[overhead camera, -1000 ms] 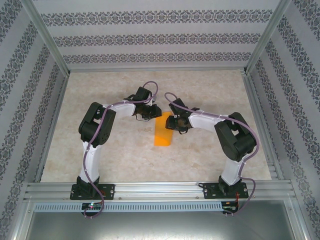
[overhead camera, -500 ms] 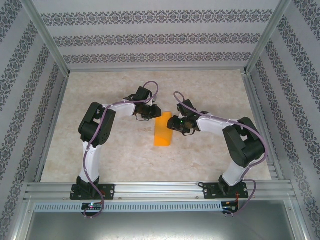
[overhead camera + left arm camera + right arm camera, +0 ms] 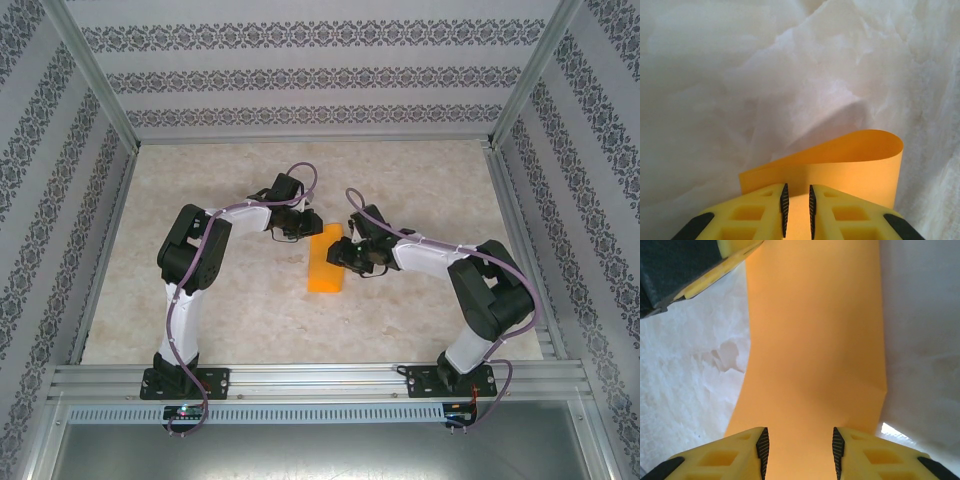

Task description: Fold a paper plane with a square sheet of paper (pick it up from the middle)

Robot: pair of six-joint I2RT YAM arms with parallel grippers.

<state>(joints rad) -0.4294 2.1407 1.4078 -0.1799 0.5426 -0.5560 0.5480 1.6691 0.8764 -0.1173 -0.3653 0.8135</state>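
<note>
**Right tool moves in over the folded strip while the left keeps its pinch**

The square sheet of paper [image 3: 326, 265] is no longer square in outline. It lies as a long, narrow orange strip near the middle of the counter [image 3: 200, 180], running from the near side towards the far edge. In the left wrist view its far end [image 3: 850, 160] curls up off the marble in a loose loop and is not pressed flat.

The left tool [image 3: 303, 228] sits at that far end. Its fingers are drawn almost together with orange paper showing in the slit between them [image 3: 797, 207], so it is clamped on the sheet, as it was a second ago.

The change is on the other side. A second ago the right tool [image 3: 343, 252] hung over the strip's right edge. It has since reached leftward and now stands over the strip's far half. In its own wrist view the fingers stand apart with the paper [image 3: 815, 340] spread beneath and between them [image 3: 799, 447], and I see no grip yet.

My reading is that the sheet is anchored at one end and the right tool is positioned to pinch or press the next crease. The plane is still far from shaped, with no pointed nose yet. The lifted far end could spring or skew if the pinch slips.
</note>
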